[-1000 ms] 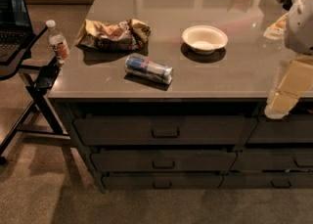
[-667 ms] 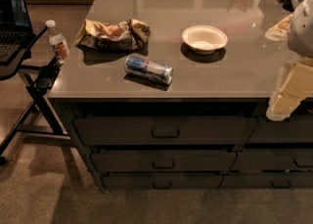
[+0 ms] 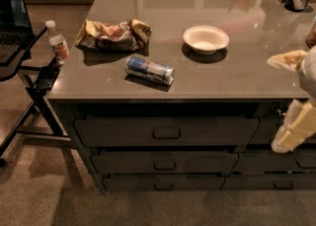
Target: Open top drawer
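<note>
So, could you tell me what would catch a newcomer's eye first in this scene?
Probably the blue can lying on its side near the front edge of the grey counter, with a crumpled snack bag behind it and a white bowl further right. Below, the top drawer looks shut, and the gripper hangs at the far right, higher than it.

Closed top drawer (image 3: 123,131); gripper (image 3: 292,132) at right edge.
The drawer front sits under the worktop (image 3: 237,72); the gripper hangs right of it, apart from the handle (image 3: 166,133).
</note>
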Available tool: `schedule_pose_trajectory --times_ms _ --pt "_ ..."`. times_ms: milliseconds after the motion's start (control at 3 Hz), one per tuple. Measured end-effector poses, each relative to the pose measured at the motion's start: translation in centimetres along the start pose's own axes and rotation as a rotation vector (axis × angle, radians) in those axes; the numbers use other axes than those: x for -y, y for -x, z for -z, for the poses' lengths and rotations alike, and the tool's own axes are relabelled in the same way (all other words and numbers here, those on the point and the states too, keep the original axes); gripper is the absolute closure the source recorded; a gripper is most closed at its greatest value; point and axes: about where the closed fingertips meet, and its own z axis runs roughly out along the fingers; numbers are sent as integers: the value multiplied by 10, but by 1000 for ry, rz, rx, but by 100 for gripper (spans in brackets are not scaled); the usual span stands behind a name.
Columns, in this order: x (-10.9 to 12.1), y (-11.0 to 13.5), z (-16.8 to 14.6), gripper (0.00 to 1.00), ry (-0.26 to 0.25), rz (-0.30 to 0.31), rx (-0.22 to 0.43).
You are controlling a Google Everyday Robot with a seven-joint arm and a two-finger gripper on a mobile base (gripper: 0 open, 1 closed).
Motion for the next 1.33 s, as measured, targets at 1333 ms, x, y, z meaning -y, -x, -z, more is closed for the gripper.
schedule_pose_trajectory --times_ms 1333 --pt "-60 11 -105 0 50 209 35"
